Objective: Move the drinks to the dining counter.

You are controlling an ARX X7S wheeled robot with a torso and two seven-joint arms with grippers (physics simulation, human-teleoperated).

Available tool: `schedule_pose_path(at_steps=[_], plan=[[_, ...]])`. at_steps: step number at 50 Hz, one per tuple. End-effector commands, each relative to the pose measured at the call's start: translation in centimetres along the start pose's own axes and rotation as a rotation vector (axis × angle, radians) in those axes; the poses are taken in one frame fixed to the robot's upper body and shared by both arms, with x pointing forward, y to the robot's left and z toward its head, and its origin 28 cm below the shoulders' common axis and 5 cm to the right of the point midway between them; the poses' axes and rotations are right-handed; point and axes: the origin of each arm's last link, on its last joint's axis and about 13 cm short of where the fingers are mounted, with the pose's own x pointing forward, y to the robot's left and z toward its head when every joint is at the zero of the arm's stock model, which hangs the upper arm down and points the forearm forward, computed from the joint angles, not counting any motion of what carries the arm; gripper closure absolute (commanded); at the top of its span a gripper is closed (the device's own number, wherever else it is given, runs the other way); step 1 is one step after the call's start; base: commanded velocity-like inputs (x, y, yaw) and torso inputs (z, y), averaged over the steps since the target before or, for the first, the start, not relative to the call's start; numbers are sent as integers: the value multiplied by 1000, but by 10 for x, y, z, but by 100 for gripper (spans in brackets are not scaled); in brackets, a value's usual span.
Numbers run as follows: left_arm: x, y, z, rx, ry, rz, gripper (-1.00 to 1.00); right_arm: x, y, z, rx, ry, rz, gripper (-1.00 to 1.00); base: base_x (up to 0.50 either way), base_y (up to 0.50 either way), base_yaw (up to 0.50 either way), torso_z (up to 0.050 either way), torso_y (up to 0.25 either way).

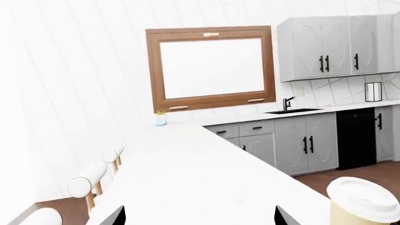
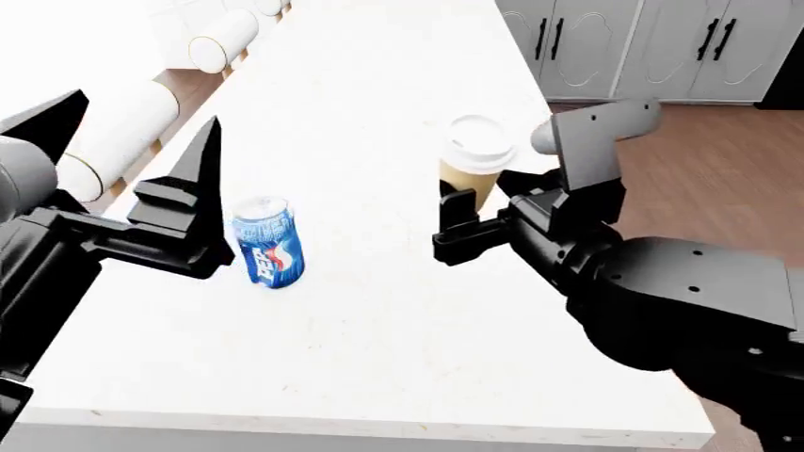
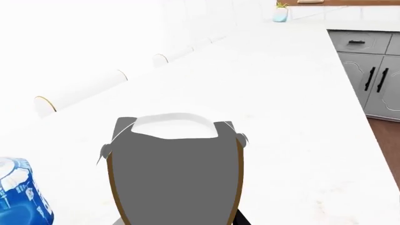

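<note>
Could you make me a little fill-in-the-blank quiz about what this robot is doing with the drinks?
1. The right gripper is closed around the ____ cup.
2. The blue soda can stands ____ on the dining counter.
3. The left gripper is ____ and grips nothing.
4. The coffee cup has a ____ lid.

Missing words: coffee; upright; open; white
</note>
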Motion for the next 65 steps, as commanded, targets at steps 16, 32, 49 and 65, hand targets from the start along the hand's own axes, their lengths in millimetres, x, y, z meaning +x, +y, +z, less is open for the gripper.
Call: schedule_pose_path(at_steps=[16, 32, 49, 65], plan=[[-8, -2, 9, -9, -41, 2, -100, 10, 6, -23, 12, 31, 59, 100, 0, 0, 0, 0, 0], [-10, -2, 9, -8, -42, 0, -100, 13, 7, -36, 7, 74, 64, 100, 0, 0, 0, 0, 0], [-10, -3, 7, -7, -40, -3, -100, 14, 6, -47, -2, 129, 61, 100, 0, 0, 0, 0, 1], [-10, -3, 8, -7, -41, -5, -100, 12, 5, -46, -7, 129, 56, 100, 0, 0, 0, 0, 0]])
